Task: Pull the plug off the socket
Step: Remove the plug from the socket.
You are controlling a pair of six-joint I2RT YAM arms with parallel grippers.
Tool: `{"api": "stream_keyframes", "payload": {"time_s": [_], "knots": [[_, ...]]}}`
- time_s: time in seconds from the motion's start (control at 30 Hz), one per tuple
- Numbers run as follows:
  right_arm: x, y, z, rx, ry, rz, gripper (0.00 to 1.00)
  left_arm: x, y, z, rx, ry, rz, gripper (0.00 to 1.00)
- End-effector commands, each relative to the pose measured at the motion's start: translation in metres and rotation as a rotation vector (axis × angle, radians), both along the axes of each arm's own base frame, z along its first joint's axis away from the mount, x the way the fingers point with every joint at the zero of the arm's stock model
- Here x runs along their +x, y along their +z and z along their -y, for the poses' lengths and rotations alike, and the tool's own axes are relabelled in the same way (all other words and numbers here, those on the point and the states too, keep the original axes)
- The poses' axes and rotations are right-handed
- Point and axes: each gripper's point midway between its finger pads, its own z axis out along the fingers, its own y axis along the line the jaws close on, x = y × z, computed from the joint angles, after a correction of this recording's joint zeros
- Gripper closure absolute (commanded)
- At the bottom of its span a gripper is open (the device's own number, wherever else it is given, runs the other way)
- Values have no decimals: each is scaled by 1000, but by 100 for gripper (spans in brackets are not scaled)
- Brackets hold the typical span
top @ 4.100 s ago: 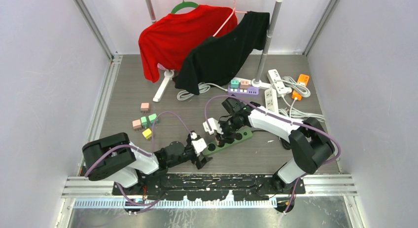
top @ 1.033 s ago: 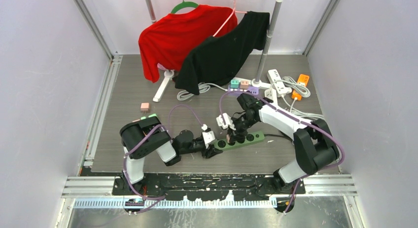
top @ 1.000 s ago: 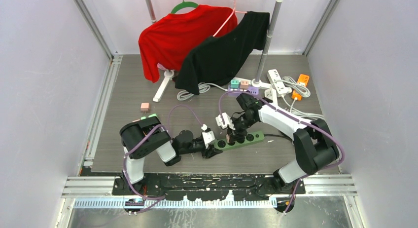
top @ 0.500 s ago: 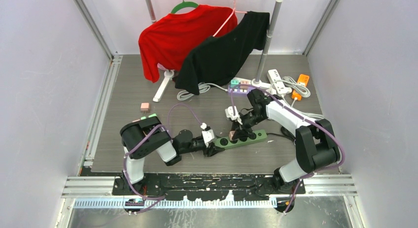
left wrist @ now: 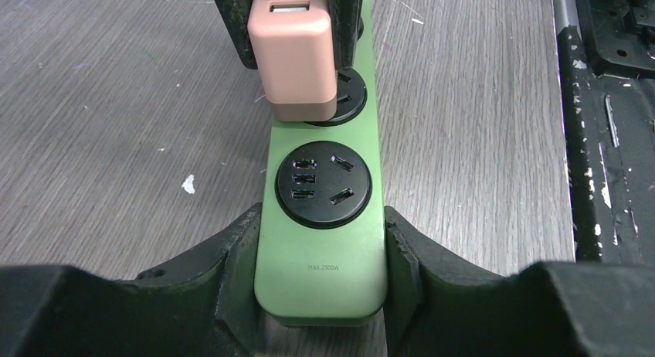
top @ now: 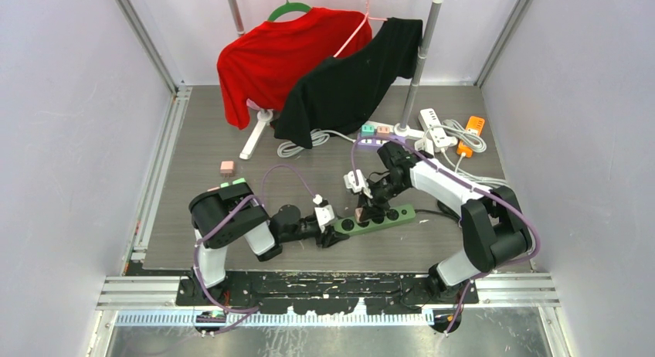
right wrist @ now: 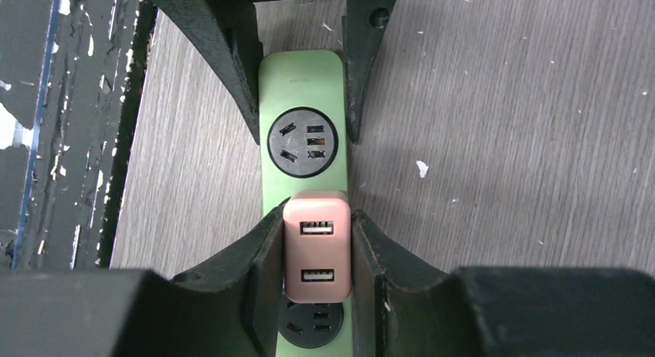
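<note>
One boxy pink plug, rounded green strip, round black sockets

A red shirt on a green hanger and a black shirt on a pink hanger hang at twelve o'clock over the grey wood-grain table, the black one overlapping the red one's right side. The rack's upright pole stands at one o'clock, and its white foot lies at eleven. At two o'clock a white power strip and an orange power strip lie among coiled white cables. A small pink cube sits alone at nine o'clock, a green cube just nearer.
</note>
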Motion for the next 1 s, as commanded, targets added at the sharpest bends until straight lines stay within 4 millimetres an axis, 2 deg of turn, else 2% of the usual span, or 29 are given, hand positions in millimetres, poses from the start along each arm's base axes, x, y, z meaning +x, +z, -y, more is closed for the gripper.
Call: {"api": "stream_keyframes", "payload": {"time_s": [0.0,0.1,0.23,0.43,0.57,0.7,0.83,0.97], "knots": [[2,27,6,78,-69,-24,99,15,-16,-13,54,84,-2,100],[-9,29,13,109,-21,-24,99,15,-16,-12,54,82,-3,100],[-8,25,16,99,-15,-12,99,17,-16,-12,56,89,-2,100],[-21,27,4,131,46,-12,99,17,-17,-12,57,94,-5,100],[-8,34,-4,143,-30,-7,99,17,-18,-12,60,95,-12,100],[5,30,15,104,-73,32,99,17,-19,-13,63,95,-15,100],[-11,23,37,66,37,67,98,17,-19,-13,63,95,-17,100],[-28,33,23,136,95,14,98,15,-18,-13,59,88,-21,100]]}}
